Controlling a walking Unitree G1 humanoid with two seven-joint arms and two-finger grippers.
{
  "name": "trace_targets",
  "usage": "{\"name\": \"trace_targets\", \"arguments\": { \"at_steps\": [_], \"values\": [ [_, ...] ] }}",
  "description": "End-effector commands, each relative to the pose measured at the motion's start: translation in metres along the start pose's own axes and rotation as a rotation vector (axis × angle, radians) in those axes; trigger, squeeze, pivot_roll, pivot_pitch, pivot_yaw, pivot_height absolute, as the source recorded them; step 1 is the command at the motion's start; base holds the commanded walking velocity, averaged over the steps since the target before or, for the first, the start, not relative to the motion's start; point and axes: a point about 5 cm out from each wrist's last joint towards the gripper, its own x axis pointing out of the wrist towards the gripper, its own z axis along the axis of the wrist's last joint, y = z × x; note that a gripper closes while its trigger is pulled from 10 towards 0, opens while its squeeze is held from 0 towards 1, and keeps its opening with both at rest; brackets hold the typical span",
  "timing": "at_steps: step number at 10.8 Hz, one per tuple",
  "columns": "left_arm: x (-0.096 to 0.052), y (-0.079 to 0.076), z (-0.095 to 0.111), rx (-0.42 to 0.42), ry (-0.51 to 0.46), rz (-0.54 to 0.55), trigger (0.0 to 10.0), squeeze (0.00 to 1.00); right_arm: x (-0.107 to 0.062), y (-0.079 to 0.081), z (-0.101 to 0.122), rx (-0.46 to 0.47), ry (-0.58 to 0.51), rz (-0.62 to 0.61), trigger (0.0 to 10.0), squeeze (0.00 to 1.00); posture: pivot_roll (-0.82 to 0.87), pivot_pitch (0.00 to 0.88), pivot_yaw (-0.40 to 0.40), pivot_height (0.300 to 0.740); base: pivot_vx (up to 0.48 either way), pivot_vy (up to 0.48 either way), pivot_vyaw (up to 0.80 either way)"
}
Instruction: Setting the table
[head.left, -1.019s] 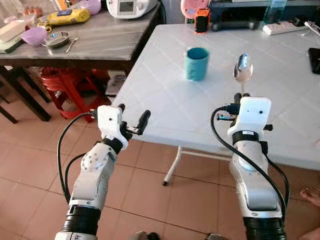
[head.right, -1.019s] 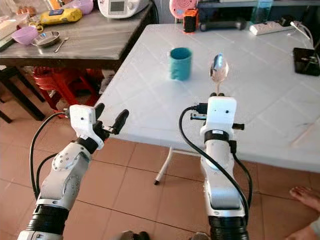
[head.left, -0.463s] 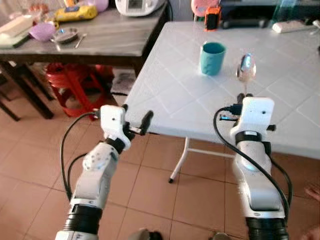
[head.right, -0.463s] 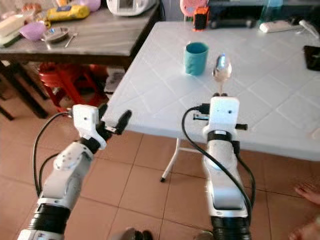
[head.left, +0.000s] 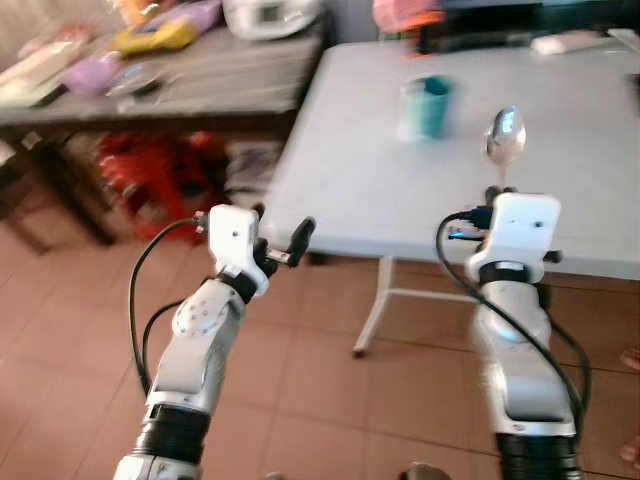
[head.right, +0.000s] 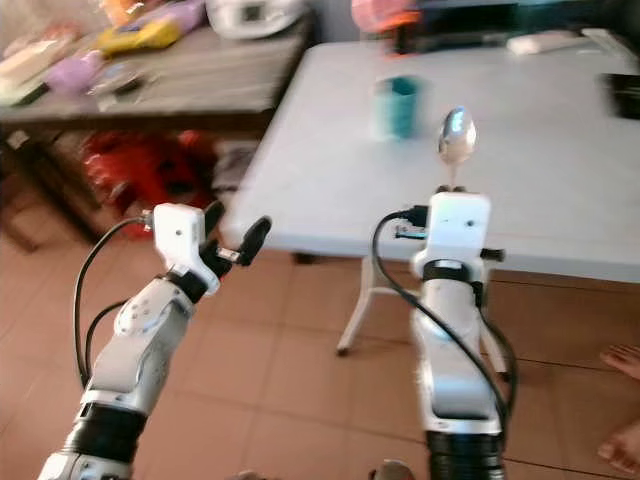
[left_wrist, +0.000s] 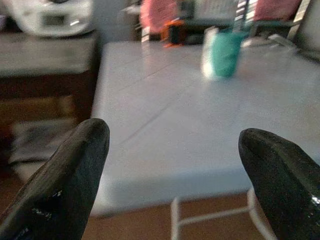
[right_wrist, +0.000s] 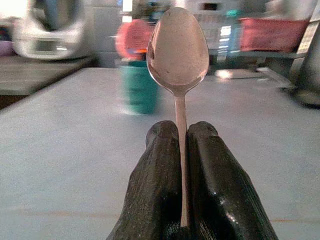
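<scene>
Spoon (right_wrist: 178, 47) stands clamped by its handle in my right gripper (right_wrist: 181, 137), teal cup (right_wrist: 140, 86) ahead. My left gripper (left_wrist: 175, 150) gapes empty. Thin grip; a jolt could tilt it.

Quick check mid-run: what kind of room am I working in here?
Probably a home dining or kitchen area: a white table with a teal cup on it, a dark side table crowded with kitchen items, and terracotta floor tiles. The right claw holds a spoon.
</scene>
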Motion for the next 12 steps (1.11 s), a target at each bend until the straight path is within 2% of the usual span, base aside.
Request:
{"name": "trace_targets", "arguments": {
  "at_steps": [1, 3, 8, 12],
  "values": [
    [-0.0027, 0.0053, 0.0002, 0.011, 0.005, 0.012, 10.0, 0.00, 0.0003, 0.0041, 0.0049, 0.004, -0.022, 0.016, 10.0, 0.00, -0.10, 0.117, 0.156, 0.740, 0.000, 0.352, 0.00],
    [-0.0027, 0.0047, 0.0002, 0.010, 0.005, 0.010, 10.0, 0.00, 0.0002, 0.0041, 0.0044, 0.002, -0.022, 0.018, 10.0, 0.00, -0.10, 0.119, 0.155, 0.740, 0.000, 0.341, 0.00],
    [-0.0042, 0.0002, 0.0031, 0.003, -0.016, -0.047, 10.0, 0.00, 0.0005, 0.0046, 0.0041, -0.009, -0.027, 0.028, 10.0, 0.00, -0.10, 0.117, 0.152, 0.740, 0.000, 0.000, 0.00],
    [-0.0056, -0.0015, 0.0027, -0.004, -0.019, -0.073, 10.0, 0.00, 0.0015, 0.0044, 0.0038, -0.015, -0.028, 0.033, 10.0, 0.00, -0.10, 0.116, 0.148, 0.740, 0.303, 0.000, 0.00]
  ]
}}
